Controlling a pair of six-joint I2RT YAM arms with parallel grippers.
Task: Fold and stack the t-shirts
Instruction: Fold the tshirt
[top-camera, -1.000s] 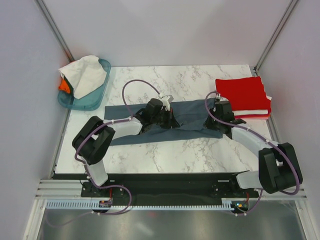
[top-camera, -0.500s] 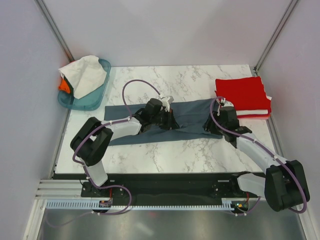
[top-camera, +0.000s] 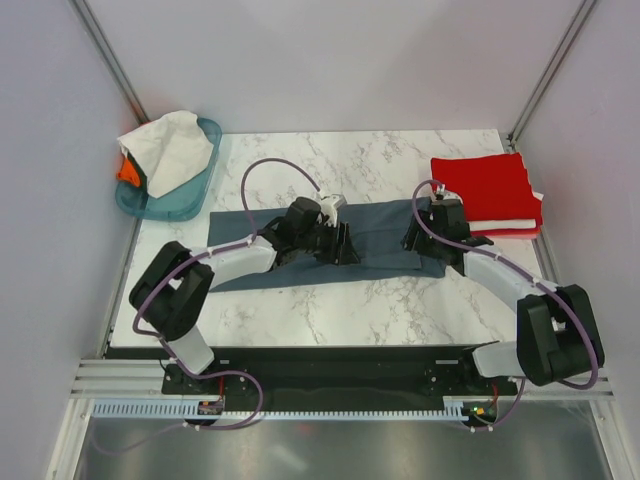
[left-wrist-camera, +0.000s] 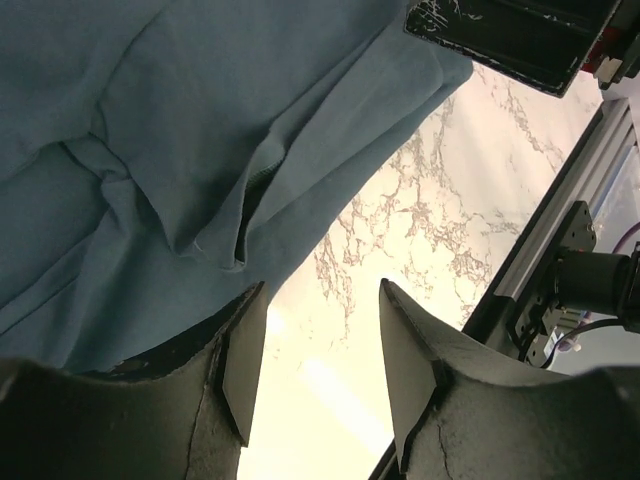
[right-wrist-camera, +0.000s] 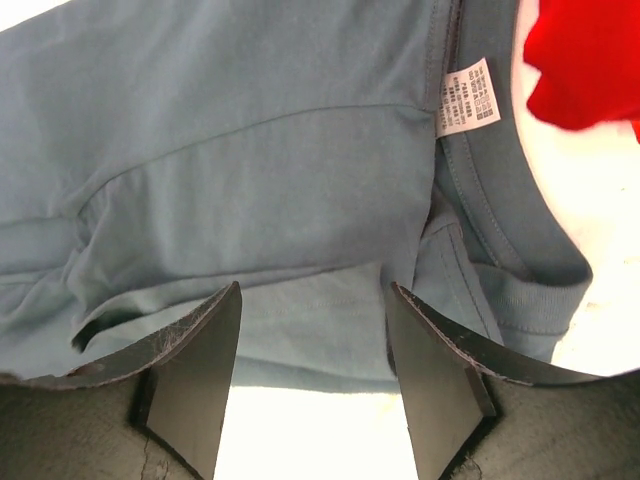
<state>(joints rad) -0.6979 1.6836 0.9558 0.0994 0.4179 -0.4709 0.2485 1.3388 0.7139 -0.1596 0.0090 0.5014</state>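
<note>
Pale walls close round a white marble worktop (top-camera: 330, 300). Across its middle lies the slate blue-grey t-shirt (top-camera: 385, 222), folded into a long band that reaches from past the outer side of the left gripper (left-wrist-camera: 320, 295) to beneath the right gripper (right-wrist-camera: 315, 295). A folded red t-shirt (top-camera: 483, 183) on a white t-shirt (top-camera: 500, 227) sits just beyond the right gripper's outer side. The teal basket (top-camera: 190, 203), holding a crumpled white shirt (top-camera: 170, 150) and an orange shirt (top-camera: 126, 172), stands well off from the left gripper. Both grippers have their jaws apart and hold nothing, the left at the band's near edge, the right over the collar end with the care label (right-wrist-camera: 466, 96) just ahead. The cloth looks light, limp and quick to wrinkle, not fragile. It would likely sag unless pinched through all layers at both ends and lifted evenly.
</note>
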